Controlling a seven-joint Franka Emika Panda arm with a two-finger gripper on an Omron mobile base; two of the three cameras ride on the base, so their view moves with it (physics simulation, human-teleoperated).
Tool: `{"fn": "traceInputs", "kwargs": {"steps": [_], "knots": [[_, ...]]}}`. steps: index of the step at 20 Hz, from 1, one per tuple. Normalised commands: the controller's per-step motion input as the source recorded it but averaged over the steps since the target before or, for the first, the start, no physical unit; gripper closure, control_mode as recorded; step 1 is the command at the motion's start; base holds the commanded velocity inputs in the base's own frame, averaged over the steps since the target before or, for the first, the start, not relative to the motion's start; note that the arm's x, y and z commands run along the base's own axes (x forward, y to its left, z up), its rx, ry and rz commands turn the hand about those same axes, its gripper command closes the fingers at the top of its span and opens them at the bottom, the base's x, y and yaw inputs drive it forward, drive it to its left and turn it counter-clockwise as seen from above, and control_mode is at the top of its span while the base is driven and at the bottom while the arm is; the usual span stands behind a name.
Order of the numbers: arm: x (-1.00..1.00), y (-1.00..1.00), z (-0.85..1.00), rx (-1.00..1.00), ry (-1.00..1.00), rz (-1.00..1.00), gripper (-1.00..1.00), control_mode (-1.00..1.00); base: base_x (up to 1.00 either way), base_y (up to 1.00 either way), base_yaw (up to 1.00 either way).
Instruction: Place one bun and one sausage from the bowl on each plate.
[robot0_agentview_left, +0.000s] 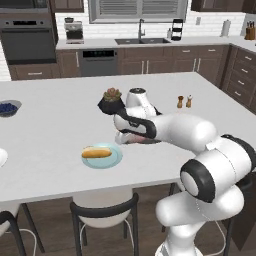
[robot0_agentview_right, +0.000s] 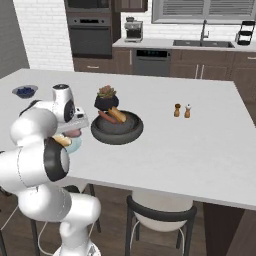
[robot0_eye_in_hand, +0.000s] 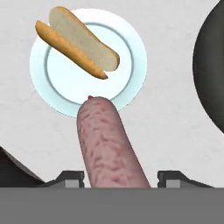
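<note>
My gripper (robot0_eye_in_hand: 120, 177) is shut on a reddish-brown sausage (robot0_eye_in_hand: 109, 144) that hangs above the counter, its far tip over the near rim of the pale blue-green plate (robot0_eye_in_hand: 65, 83). A split bun (robot0_eye_in_hand: 76, 41) lies on that plate. In the right base view the gripper (robot0_agentview_right: 75, 131) holds the sausage (robot0_agentview_right: 74, 133) just left of the wide dark grey bowl (robot0_agentview_right: 117, 134), which holds another bun (robot0_agentview_right: 118, 115) and another sausage (robot0_agentview_right: 104, 117). The plate (robot0_agentview_left: 112, 159) with its bun (robot0_agentview_left: 96, 152) sits near the counter's front edge. A sliver of the white plate (robot0_agentview_left: 1, 156) shows at the far left.
A black faceted pot with a succulent (robot0_agentview_right: 106, 98) stands right behind the bowl. A small bowl of blue berries (robot0_agentview_left: 7, 107) sits at the far left. Salt and pepper shakers (robot0_agentview_left: 184, 101) stand to the right. Stools stand under the counter's front edge.
</note>
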Motion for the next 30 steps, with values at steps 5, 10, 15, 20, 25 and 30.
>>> {"fn": "traceInputs", "kwargs": {"steps": [5,10,15,20,25,30], "knots": [[-0.18,1.00,-0.22,0.33,-0.02,0.24,1.00,-1.00,0.00,0.00,0.00],[0.19,1.00,-0.03,0.17,-0.13,0.28,1.00,-1.00,0.00,0.00,0.00],[0.12,0.16,-0.29,-0.15,0.01,0.05,1.00,-1.00,0.00,0.00,0.00],[0.36,0.00,-0.29,-0.10,0.01,0.02,1.00,-1.00,0.00,0.00,0.00],[0.48,0.00,-0.16,-0.01,-0.02,0.00,1.00,-1.00,0.00,0.00,0.00],[0.16,0.00,-0.51,-0.10,0.00,0.01,-1.00,-1.00,0.00,0.00,0.00]]}}
